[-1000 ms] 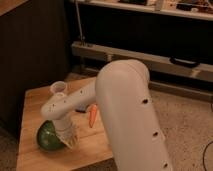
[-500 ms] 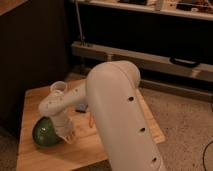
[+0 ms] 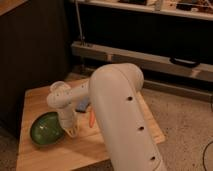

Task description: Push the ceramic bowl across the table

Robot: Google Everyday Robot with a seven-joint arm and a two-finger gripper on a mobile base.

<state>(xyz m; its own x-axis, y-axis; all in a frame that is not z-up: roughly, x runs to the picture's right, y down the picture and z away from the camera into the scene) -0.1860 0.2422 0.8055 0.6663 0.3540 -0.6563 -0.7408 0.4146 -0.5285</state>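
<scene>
The ceramic bowl [image 3: 46, 129] is dark green and glossy and sits near the left front edge of the light-wood table [image 3: 40, 97]. My gripper [image 3: 72, 131] hangs from the white arm [image 3: 120, 110] and rests right against the bowl's right rim. The arm covers the middle of the table. A small white cup [image 3: 56, 87] is partly hidden behind the wrist.
An orange carrot-like object [image 3: 92, 118] and a small blue object [image 3: 82, 105] lie on the table just right of the gripper. A dark cabinet wall stands to the left. A metal rail and shelving [image 3: 150, 57] run behind the table. Speckled floor lies to the right.
The arm has swung further left and the bowl has slid left toward the table's edge. The gripper stays against the bowl's right side.
</scene>
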